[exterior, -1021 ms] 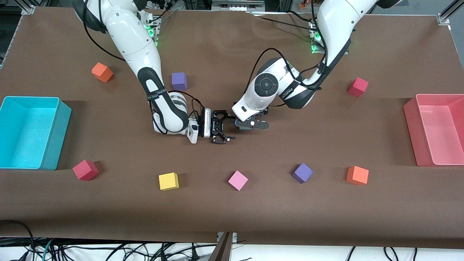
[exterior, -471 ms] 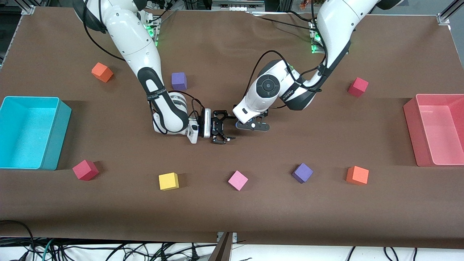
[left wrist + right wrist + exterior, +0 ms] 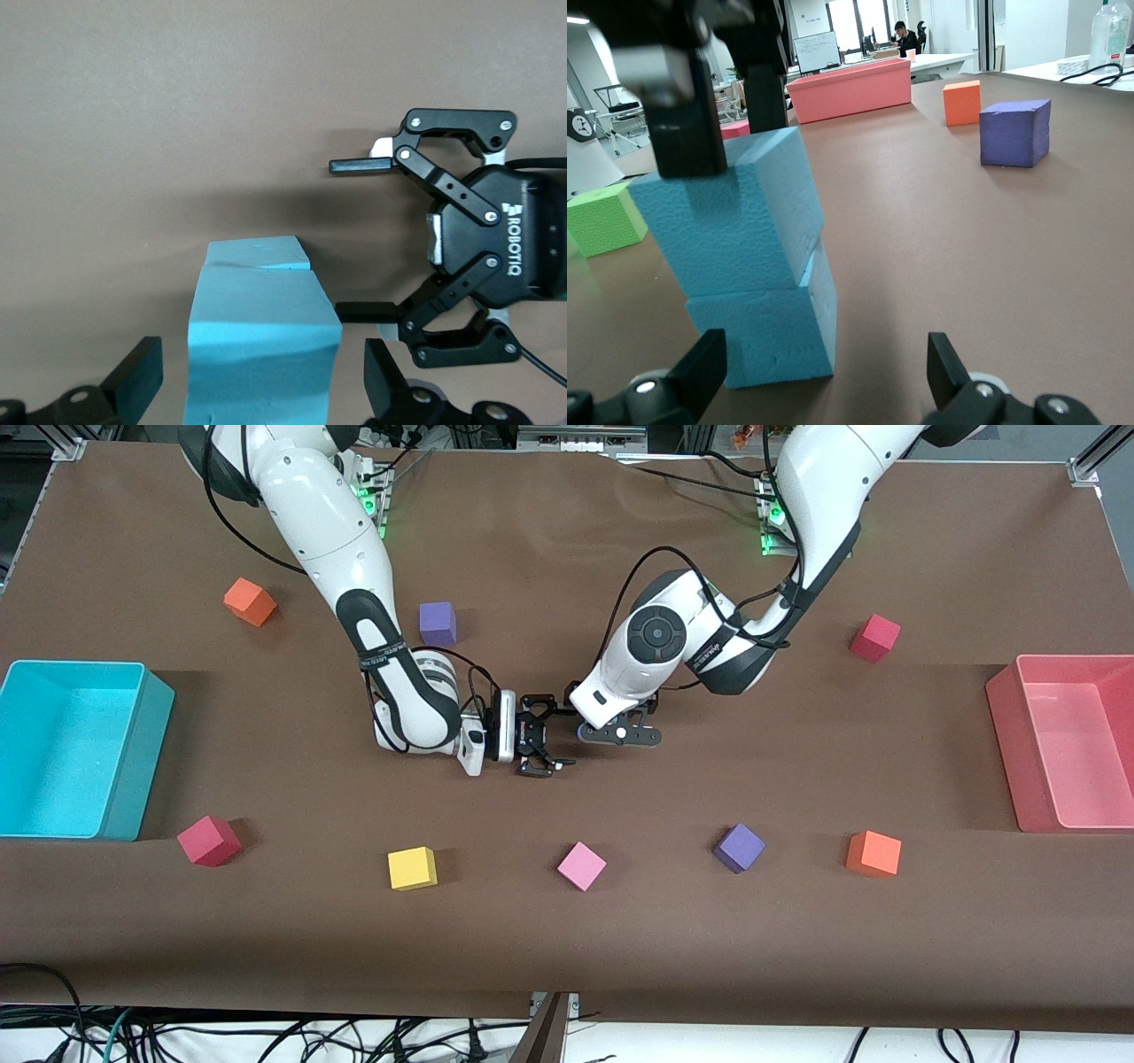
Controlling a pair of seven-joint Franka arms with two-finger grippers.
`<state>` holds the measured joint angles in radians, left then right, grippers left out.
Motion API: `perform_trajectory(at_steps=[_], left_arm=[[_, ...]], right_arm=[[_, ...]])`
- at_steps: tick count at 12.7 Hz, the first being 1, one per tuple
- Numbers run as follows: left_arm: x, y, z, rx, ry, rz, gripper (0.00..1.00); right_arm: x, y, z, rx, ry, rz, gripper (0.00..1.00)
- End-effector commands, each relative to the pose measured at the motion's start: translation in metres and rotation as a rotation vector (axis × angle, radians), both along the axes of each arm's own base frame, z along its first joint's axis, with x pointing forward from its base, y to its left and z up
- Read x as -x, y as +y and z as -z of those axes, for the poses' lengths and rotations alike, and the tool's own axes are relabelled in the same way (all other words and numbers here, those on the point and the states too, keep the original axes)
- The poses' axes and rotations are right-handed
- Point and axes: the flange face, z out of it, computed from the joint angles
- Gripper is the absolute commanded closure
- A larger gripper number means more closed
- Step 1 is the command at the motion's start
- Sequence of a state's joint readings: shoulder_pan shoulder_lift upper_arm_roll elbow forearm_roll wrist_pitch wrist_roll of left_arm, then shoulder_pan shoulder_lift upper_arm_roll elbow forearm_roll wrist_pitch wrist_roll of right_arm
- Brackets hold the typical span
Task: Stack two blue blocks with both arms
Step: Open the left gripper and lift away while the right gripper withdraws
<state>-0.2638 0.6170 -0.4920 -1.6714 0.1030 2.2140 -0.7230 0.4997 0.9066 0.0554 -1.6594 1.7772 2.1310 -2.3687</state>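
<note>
The two blue blocks (image 3: 749, 283) stand stacked upright at mid-table, the upper one slightly skewed. The left gripper (image 3: 617, 732) hangs spread around the upper block. The right gripper (image 3: 547, 738), spread, empty, sits just beside them.

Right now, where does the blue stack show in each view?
Front view: the blue stack is only a sliver mid-table, mostly hidden under the left gripper.
Left wrist view: it fills the space between that gripper's open jaws.
Right wrist view: both blocks show close up, one on the other, with a left-gripper jaw against the upper one.
Shared landmark: the right gripper, jaws open, beside the stack.
</note>
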Motion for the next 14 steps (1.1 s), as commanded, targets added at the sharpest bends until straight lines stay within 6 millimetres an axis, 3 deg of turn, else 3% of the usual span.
perform_trajectory(at_steps=[1,4,7,9,11,14], left_arm=[[0.009,0.005,-0.05,-0.06,-0.01,-0.006,0.0],[0.013,0.032,-0.118,-0.153,0.001,-0.005,0.0],[0.008,0.07,-0.189,-0.257,0.078,-0.033,0.0],[-0.004,0.106,-0.219,-0.292,0.138,-0.019,0.0],[-0.025,0.158,-0.24,-0.274,0.155,0.021,0.0],[-0.053,0.228,-0.268,-0.202,0.113,0.116,0.0]], right_arm=[[-0.003,0.002,-0.01,-0.021,0.011,0.014,0.0],[-0.019,-0.006,-0.022,0.012,-0.007,0.008,0.0],[-0.04,-0.017,-0.055,0.119,0.083,-0.025,0.0],[-0.062,-0.029,-0.086,0.223,0.118,-0.037,0.0],[-0.086,-0.048,-0.118,0.388,0.156,-0.045,0.0],[-0.115,-0.101,-0.155,0.566,0.26,-0.069,0.0]])
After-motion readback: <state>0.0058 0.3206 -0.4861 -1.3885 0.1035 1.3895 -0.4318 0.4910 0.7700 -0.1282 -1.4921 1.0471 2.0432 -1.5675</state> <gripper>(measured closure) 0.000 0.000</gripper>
